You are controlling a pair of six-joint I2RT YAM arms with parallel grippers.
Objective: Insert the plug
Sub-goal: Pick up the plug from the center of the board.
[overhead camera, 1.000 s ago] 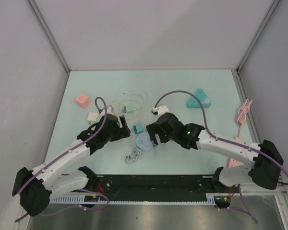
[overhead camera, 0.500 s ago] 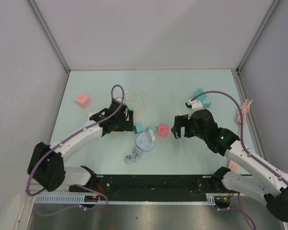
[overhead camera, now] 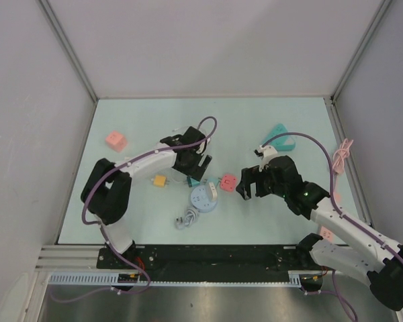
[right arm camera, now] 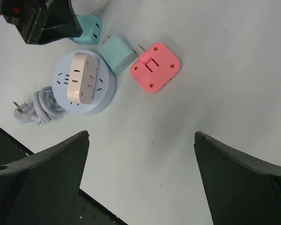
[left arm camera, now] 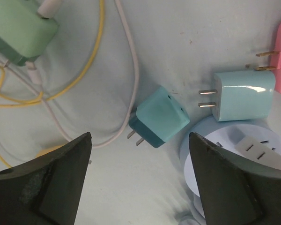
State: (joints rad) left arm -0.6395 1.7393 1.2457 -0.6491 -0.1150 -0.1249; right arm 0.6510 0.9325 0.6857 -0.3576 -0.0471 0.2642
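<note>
The left gripper (left arm camera: 139, 137) and right gripper (right arm camera: 141, 135) gape wide, apparently empty.

Teal cube plug (left arm camera: 159, 117) — two flat prongs bare, unplugged — lies on its side near the middle of the table (overhead camera: 269, 121), just beside the round pale-blue socket hub (right arm camera: 106, 88), prongs pointing away from it.

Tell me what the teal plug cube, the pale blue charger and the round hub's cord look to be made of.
Teal plug cube: likely matte moulded plastic, even colour, soft edges; prongs look metal. Pale blue charger: glossy plastic, bright glare streak. Cord: probably rubbery sheathing, since it coils smoothly.
</note>
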